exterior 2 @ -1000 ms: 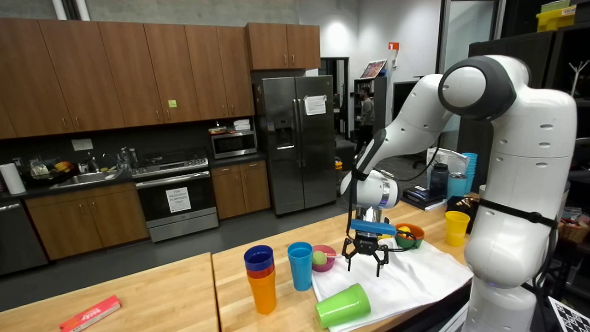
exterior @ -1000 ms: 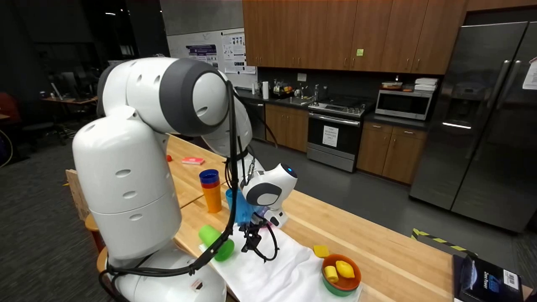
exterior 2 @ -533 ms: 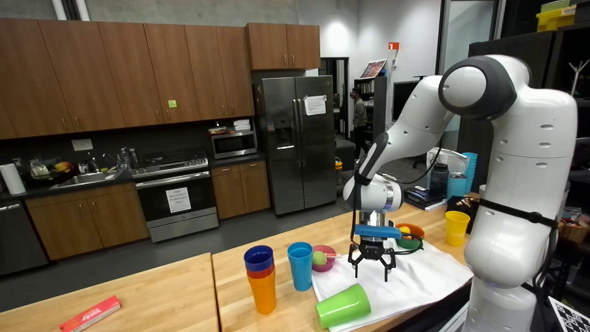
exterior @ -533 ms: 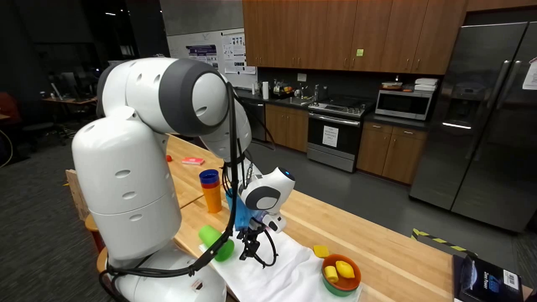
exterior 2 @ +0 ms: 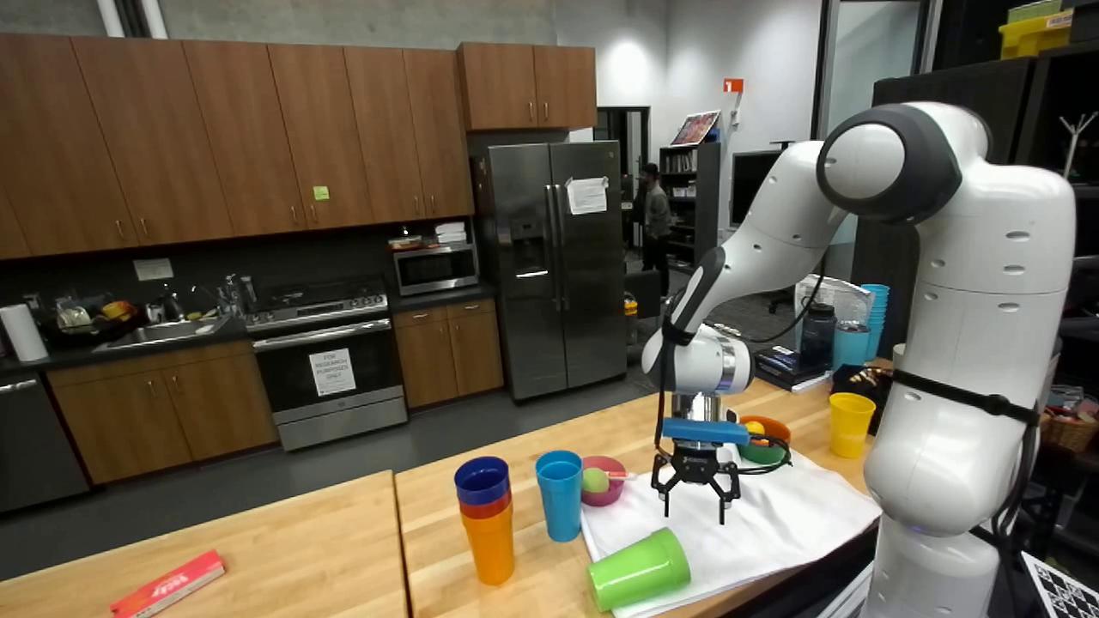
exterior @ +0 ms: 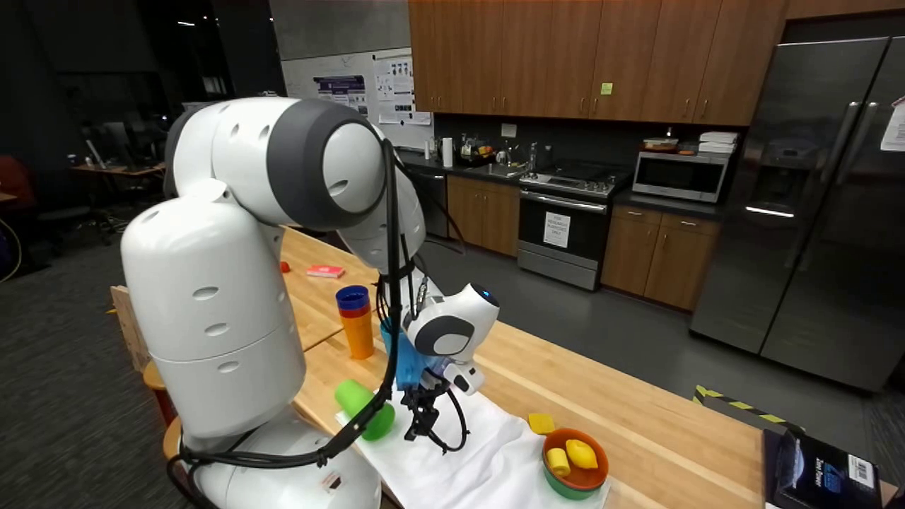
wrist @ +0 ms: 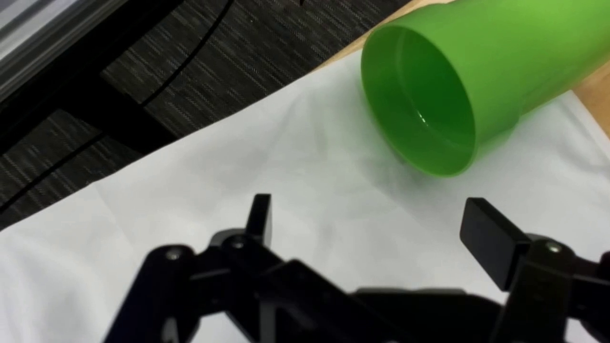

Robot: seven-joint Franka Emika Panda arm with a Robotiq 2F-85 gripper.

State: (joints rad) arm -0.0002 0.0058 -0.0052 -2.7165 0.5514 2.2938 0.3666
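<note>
My gripper (exterior 2: 695, 512) hangs open above a white cloth (exterior 2: 794, 524), its black fingers pointing down with nothing between them. In the wrist view the gripper (wrist: 369, 224) shows widely parted fingertips, with only cloth seen behind the gap. Nearest to it is a bright green cup (wrist: 519, 62), lying on its side at the cloth's corner. The cup's mouth faces toward the gripper, and its inside looks empty. No finger touches it. In an exterior view the green cup (exterior 2: 640, 569) lies left of and below the gripper. A cable partly covers the green cup (exterior: 352, 396) in an exterior view.
A blue cup (exterior 2: 561, 506), a stack of cups (exterior 2: 491, 549) and a pink bowl (exterior 2: 608, 498) with a green ball stand left of the gripper. On the cloth's far end sits an orange bowl (exterior: 583, 481) holding yellow items. A yellow cup (exterior 2: 852, 425) stands near the arm's base.
In an exterior view the gripper has shifted slightly right and down and its tilt has levelled out, mostly in the first half second. It stays open. The green cup has not moved.
</note>
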